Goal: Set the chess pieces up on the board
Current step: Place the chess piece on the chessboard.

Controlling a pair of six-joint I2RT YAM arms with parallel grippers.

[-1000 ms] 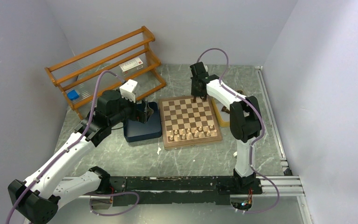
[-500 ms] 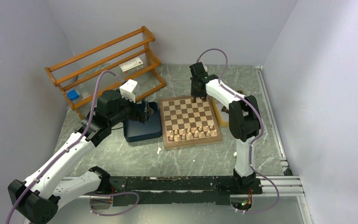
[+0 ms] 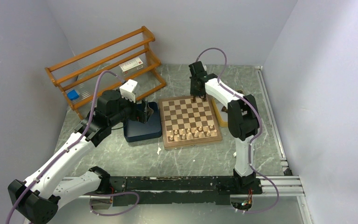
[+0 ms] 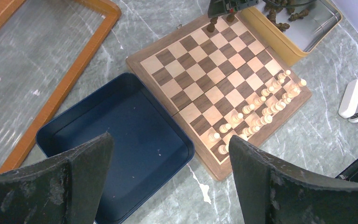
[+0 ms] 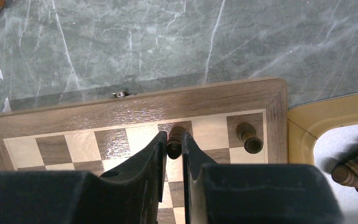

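Note:
The board [image 3: 193,143] lies mid-table, with pale cream chessmen [image 3: 191,134] filling its two near rows. My right gripper [image 3: 197,97] hangs over the far edge. In the right wrist view, the right gripper [image 5: 174,140] is shut on a dark chess piece [image 5: 175,143] that stands on a dark square of the back row. A second dark piece [image 5: 251,139] stands free in the corner square. My left gripper [image 4: 170,140] is wide open and empty above the dark blue tray [image 4: 121,140]. Its camera also shows the board [image 4: 200,79] and both dark pieces [image 4: 212,24].
A yellow tray [image 3: 222,120] right of the board holds more dark pieces [image 5: 354,175]. The blue tray [image 3: 140,130] touches the board's left side. An orange wooden rack [image 3: 107,65] stands at the back left. A white stapler-like object [image 4: 354,98] lies near the board's front right.
The right gripper has crept slightly toward the far edge of the board and its fingers have eased a little around the piece. The left arm has not moved.

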